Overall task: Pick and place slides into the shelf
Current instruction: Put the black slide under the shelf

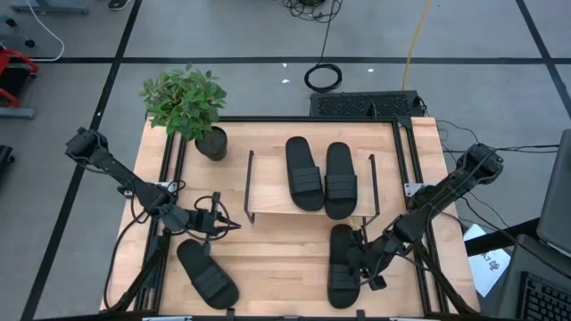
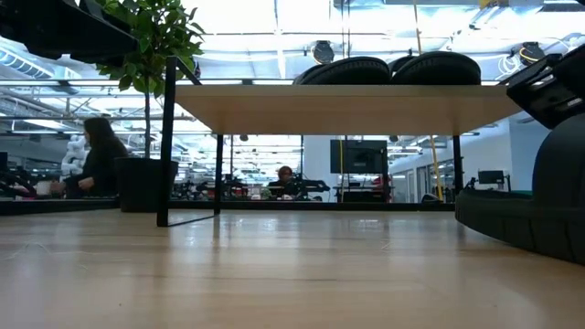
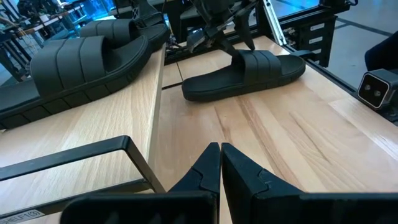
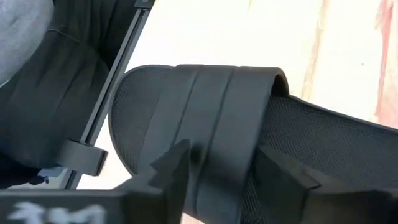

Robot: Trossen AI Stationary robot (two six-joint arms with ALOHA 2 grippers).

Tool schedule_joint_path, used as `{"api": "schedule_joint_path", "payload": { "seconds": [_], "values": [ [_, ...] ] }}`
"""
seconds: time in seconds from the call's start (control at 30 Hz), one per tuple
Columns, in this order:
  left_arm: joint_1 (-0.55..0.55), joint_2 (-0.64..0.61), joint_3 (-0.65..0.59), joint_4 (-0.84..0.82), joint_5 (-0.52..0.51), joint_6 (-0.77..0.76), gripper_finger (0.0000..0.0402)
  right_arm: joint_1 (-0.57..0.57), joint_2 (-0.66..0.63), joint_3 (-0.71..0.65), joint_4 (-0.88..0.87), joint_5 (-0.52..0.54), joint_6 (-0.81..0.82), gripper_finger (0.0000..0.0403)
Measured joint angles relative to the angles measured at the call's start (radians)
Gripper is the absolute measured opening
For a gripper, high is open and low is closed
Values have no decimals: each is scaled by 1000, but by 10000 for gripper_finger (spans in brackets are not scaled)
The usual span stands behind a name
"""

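While two black open-toe slide sandals [image 1: 321,176] lie side by side on top of the small light-wood shelf [image 1: 268,201], the right gripper [image 1: 360,264] has its fingers spread around the strap of a third black sandal [image 1: 340,267] on the wooden table [image 1: 277,267]. A fourth sandal [image 1: 206,274] lies near the left gripper [image 1: 234,224], whose fingers are pressed together.
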Motion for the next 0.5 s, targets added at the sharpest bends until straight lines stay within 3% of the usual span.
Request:
{"api": "schedule_joint_path", "payload": {
  "seconds": [0.33, 0.5],
  "values": [
    [0, 0, 0, 0, 0, 0, 17, 37, -2, -27, 79, 20, -25, 19],
    [0, 0, 0, 0, 0, 0, 17, 34, -1, -14, 93, -25, -102, 10]
  ]
}}
